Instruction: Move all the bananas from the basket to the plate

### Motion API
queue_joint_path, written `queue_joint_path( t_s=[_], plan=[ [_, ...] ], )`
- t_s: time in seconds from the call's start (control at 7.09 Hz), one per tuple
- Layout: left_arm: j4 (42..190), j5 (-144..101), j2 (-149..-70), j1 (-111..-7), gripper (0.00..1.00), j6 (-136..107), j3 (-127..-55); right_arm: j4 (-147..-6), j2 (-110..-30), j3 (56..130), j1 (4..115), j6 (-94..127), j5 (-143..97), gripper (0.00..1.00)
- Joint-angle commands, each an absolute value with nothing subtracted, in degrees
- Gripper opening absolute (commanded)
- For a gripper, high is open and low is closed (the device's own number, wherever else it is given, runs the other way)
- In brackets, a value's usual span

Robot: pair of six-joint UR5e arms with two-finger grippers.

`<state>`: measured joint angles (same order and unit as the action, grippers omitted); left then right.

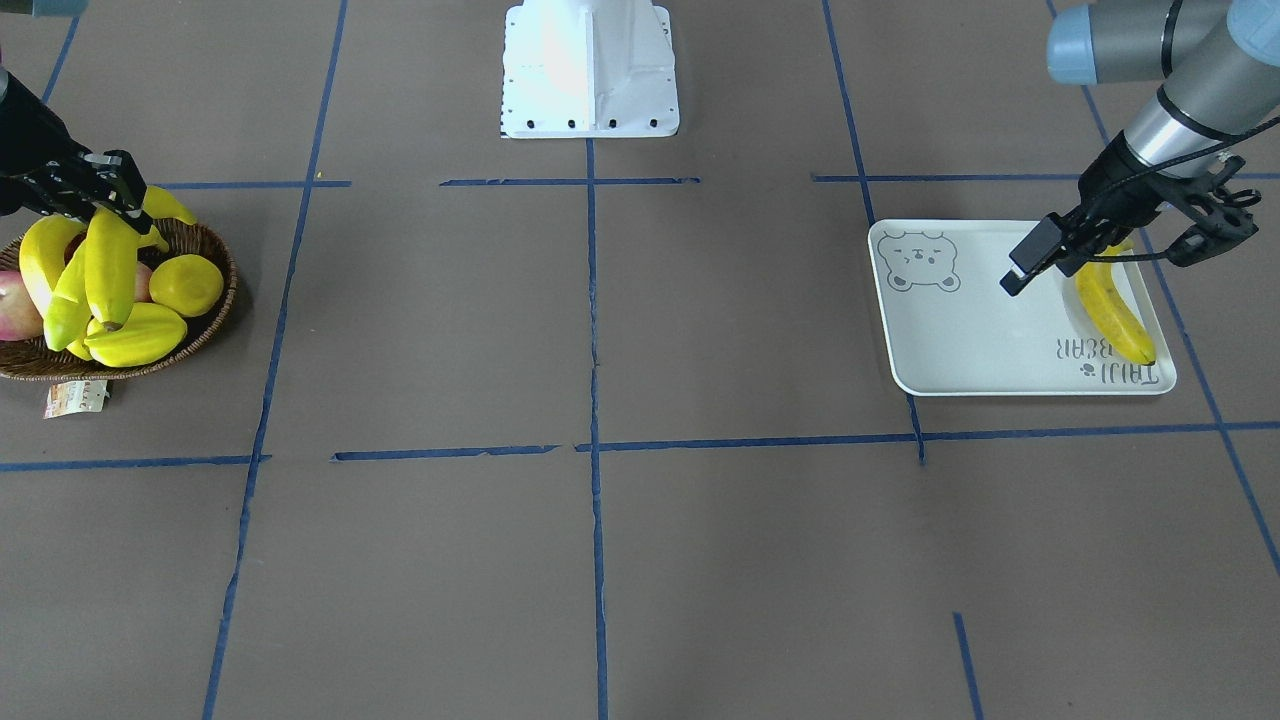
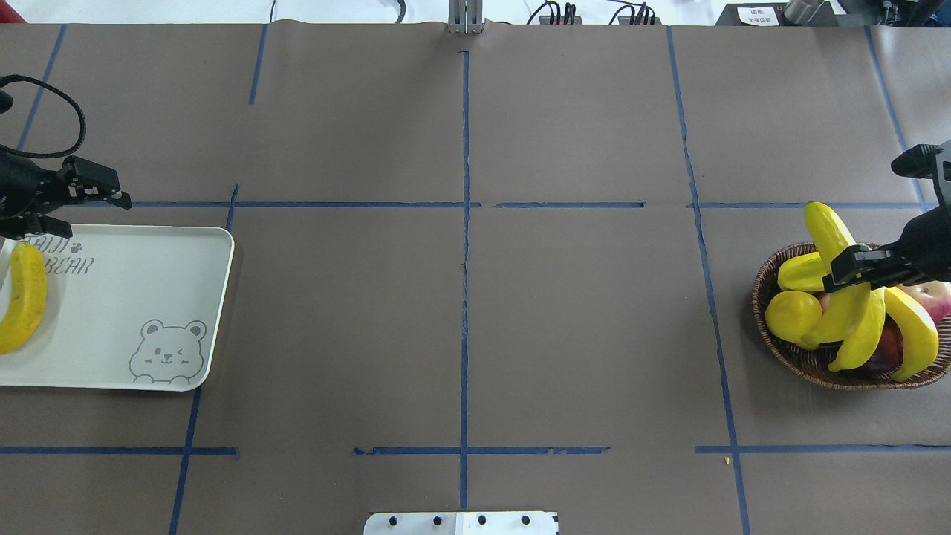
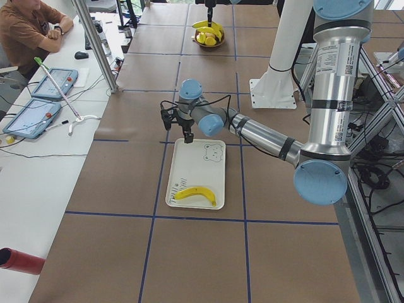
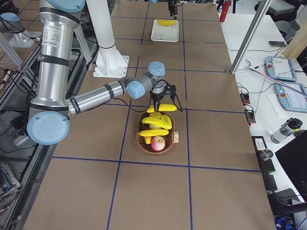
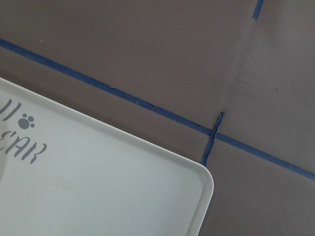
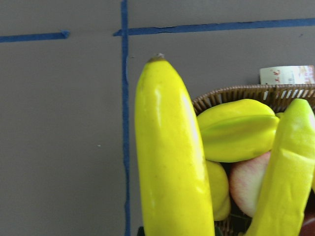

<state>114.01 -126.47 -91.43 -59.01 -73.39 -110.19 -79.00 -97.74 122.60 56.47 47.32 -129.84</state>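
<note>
My right gripper point(image 1: 105, 195) is shut on one banana point(image 1: 108, 270) around its middle and holds it over the basket point(image 1: 215, 250). It shows the same way in the overhead view: gripper point(image 2: 854, 269), banana point(image 2: 828, 230), basket point(image 2: 765, 282). That banana fills the right wrist view point(image 6: 170, 157). Two more bananas point(image 2: 865, 334) point(image 2: 914, 334) lie in the basket. One banana point(image 2: 22, 297) lies on the white bear-printed plate point(image 2: 134, 282). My left gripper point(image 2: 74, 208) is open and empty above the plate's far edge, next to that banana point(image 1: 1115, 310).
The basket also holds a round lemon point(image 1: 185, 283), a ribbed yellow fruit point(image 1: 135, 335) and a red apple point(image 1: 15, 305). A paper tag point(image 1: 75, 398) hangs at its rim. The robot's white base point(image 1: 590, 70) stands at the table's middle back.
</note>
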Motion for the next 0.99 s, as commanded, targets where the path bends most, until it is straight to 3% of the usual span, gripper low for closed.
queue_joint_path(
  t_s=[0.0,0.56,0.85],
  plan=[
    [114.08,-126.65,-93.59,-57.58,1.0,-73.48,-110.3,-84.95,-87.26,123.93,53.2,47.9,-130.87,0.01],
    [115.66,-126.39,-108.58,-50.37,1.0,-86.7,-110.13,-89.21,-68.51,123.49,41.78,59.55,-127.81,0.02],
    [126.13,-126.21,-111.88,-46.18,1.0,-94.09,-109.69,-88.86,-63.57,123.14,35.89,66.66,-121.85,0.02]
  ],
)
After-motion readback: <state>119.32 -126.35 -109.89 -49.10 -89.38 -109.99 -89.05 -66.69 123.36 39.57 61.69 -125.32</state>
